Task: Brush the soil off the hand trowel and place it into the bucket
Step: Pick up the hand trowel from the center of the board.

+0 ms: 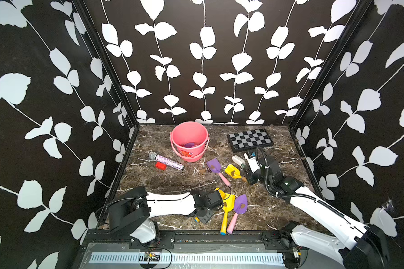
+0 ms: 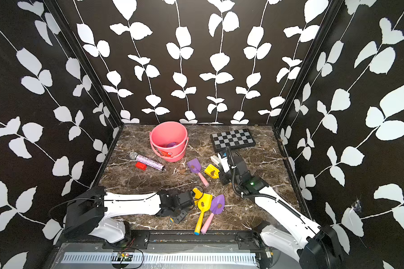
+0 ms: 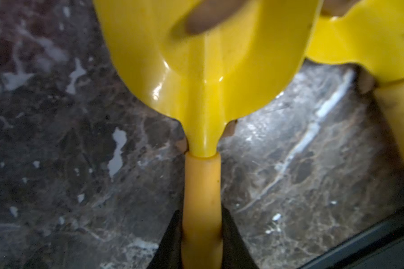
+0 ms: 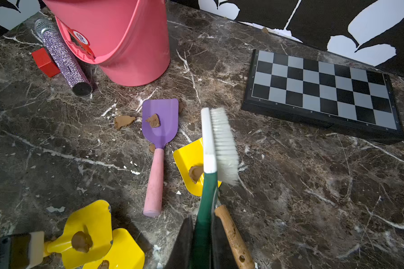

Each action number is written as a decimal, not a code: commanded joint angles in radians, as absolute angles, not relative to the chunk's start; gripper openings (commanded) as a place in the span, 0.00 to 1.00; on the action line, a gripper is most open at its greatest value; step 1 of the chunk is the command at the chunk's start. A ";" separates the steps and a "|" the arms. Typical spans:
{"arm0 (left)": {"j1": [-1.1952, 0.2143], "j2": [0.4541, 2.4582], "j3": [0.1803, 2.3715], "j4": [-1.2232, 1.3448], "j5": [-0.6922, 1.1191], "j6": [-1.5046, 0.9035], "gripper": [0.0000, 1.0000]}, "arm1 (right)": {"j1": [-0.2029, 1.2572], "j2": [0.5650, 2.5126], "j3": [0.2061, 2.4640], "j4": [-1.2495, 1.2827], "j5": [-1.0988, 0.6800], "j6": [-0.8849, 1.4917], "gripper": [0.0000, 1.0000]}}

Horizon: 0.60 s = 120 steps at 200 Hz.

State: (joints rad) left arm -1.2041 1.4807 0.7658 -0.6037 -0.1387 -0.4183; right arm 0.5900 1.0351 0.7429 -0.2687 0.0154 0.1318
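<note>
My left gripper (image 3: 201, 214) is shut on the yellow handle of a yellow hand trowel (image 3: 205, 76), low at the table's front. A brown soil lump (image 3: 203, 21) sits on its blade; the right wrist view shows the same lump (image 4: 81, 241). My right gripper (image 4: 202, 223) is shut on the green handle of a white-bristled brush (image 4: 223, 144), which hangs over a yellow scoop (image 4: 189, 163) at mid-table. The pink bucket (image 1: 189, 139) stands upright at the back with something purple inside. In a top view, the left gripper (image 1: 216, 196) is well in front of the bucket.
A second yellow trowel (image 1: 226, 209) and a purple trowel (image 1: 240, 205) lie right beside the held one. A purple square trowel (image 1: 214, 165) lies mid-table, with loose soil (image 4: 124, 121) beside it. A glitter microphone (image 1: 166, 160), red block (image 1: 160, 166) and chessboard (image 1: 250, 138) lie further back.
</note>
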 commanded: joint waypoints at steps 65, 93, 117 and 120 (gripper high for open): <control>-1.030 1.507 0.840 -0.618 -0.143 -0.213 0.18 | 0.588 1.039 0.758 -0.266 0.029 0.140 0.00; -1.020 1.544 0.854 -0.632 -0.145 -0.187 0.21 | 0.588 1.026 0.759 -0.278 0.047 0.135 0.00; -1.019 1.565 0.853 -0.618 -0.130 -0.194 0.25 | 0.588 1.031 0.765 -0.279 0.042 0.138 0.00; -1.019 1.566 0.851 -0.614 -0.130 -0.196 0.26 | 0.588 1.031 0.764 -0.277 0.041 0.138 0.00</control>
State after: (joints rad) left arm -1.0241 1.5608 0.8368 -0.6067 -0.1398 -0.2142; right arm 0.5900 1.0386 0.7429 -0.2958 0.0299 0.1314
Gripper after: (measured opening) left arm 0.244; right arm 0.117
